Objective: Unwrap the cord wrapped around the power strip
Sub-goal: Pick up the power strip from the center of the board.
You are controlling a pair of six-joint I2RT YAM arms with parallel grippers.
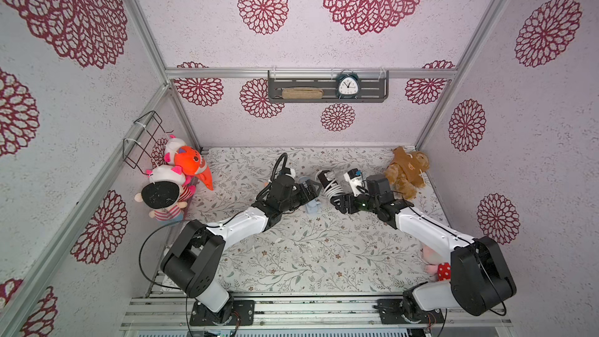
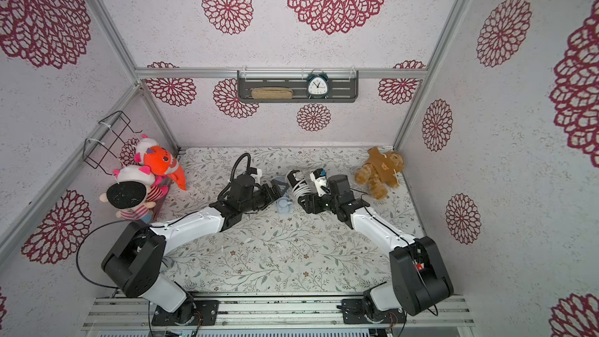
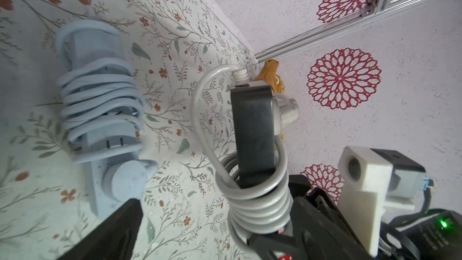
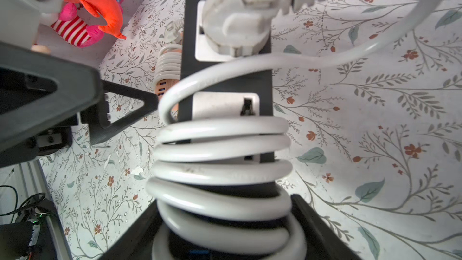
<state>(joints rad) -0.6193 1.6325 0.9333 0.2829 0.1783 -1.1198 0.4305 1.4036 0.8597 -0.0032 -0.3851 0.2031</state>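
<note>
The right pincer [image 1: 339, 201] is closed on the bottom end of the black power strip [image 4: 237, 82]. It holds the strip up off the desk [image 1: 291, 254], near the middle at the back. The white cord [image 4: 220, 151] is wound round the strip in many tight rings, right down to where the pincer grips. The cord's plug [image 4: 235, 21] is pushed into the top socket of the same strip. A loose loop runs from the plug down to the rings.

The left pincer [image 1: 310, 191] is just beside the top end of the strip. Its jaws are wide apart and hold nothing.

A pale blue power strip [image 3: 100, 101] with its own cord wound on it lies flat on the desk, under and between the two pincers (very close to the black one, but I cannot tell if they touch). A brown teddy bear [image 1: 405, 170] sits just behind the right arm in the far corner. A heap of soft toys [image 1: 176, 176] leans on the wall on the left arm's side, well apart from the strips.
</note>
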